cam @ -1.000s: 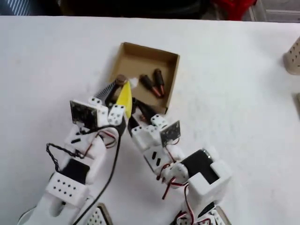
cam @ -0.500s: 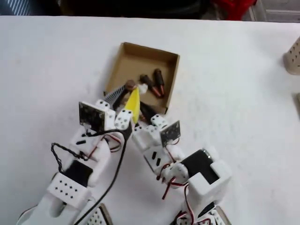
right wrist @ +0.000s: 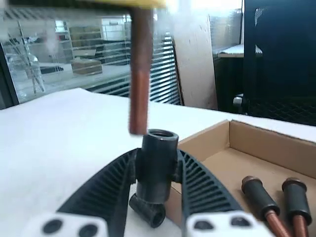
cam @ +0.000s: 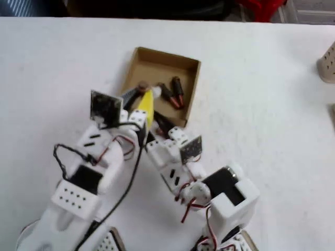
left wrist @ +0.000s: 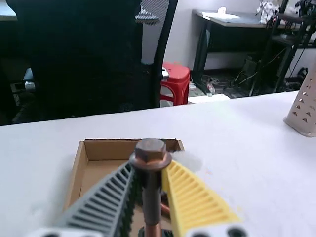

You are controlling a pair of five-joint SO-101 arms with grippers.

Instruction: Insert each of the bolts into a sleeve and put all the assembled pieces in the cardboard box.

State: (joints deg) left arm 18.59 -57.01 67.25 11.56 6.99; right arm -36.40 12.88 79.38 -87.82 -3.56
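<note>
My left gripper (left wrist: 148, 185) is shut on a copper bolt (left wrist: 150, 182), head up, held between a grey and a yellow finger over the near edge of the cardboard box (cam: 157, 68). In the right wrist view the bolt's shaft (right wrist: 140, 74) hangs just above the mouth of a black sleeve (right wrist: 157, 163), slightly to one side. My right gripper (right wrist: 157, 173) is shut on that upright sleeve. From above, both grippers (cam: 149, 112) meet at the box's near wall. Two assembled pieces (cam: 174, 93) lie inside the box (right wrist: 256, 153).
A second black sleeve (right wrist: 148, 210) lies on the table under my right gripper. A perforated beige cone (cam: 327, 63) stands at the far right edge. White table stretches open on both sides of the box.
My left arm has carried the bolt up and toward the box, tilting it upright over the sleeve. The right arm has stayed put.
</note>
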